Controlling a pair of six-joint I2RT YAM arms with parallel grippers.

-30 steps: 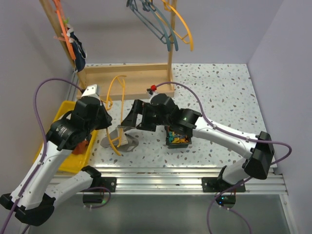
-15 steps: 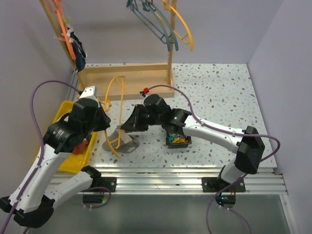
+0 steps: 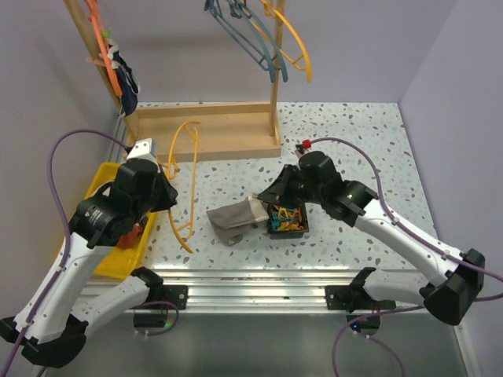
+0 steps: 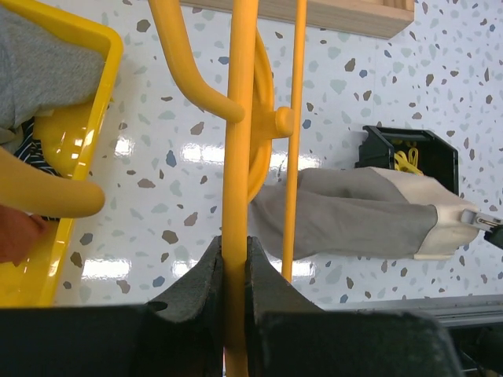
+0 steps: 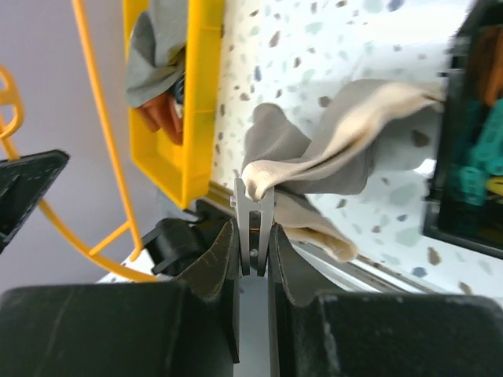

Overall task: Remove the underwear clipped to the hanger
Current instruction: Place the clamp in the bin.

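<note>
While the yellow hanger (image 4: 237,157) is held tilted above the worktop (image 3: 354,133), its thick bar is pinched tight between the closed fingers of the left gripper (image 4: 234,253). Over on the other side, the right gripper (image 5: 253,228) is seen squeezed together on a small grey clip (image 5: 253,206), and that clip is biting the light trim (image 5: 271,174) of the grey brief (image 4: 346,216).

The brief hangs limp in the air above the worktop between the hanger and the black box (image 4: 373,149) of coloured clips, one end held by the clip. From above it is seen hanging apart from the hanger. In the left wrist view a thin hanger rail crosses in front of its far end, so a last attachment there cannot be ruled out.

The step in hand is judged to be the pull-off of this one brief, with the clip taken along. What is called for next, by this reading, is that the clip be worked off the trim and dropped in the black box, and the brief carried across to the yellow bin (image 5: 206,86), where other cloth is already lying.

More work is judged to remain: a dark brief (image 3: 127,82) is seen hanging on the orange hanger (image 3: 106,55) at the wooden rack (image 3: 204,126).
</note>
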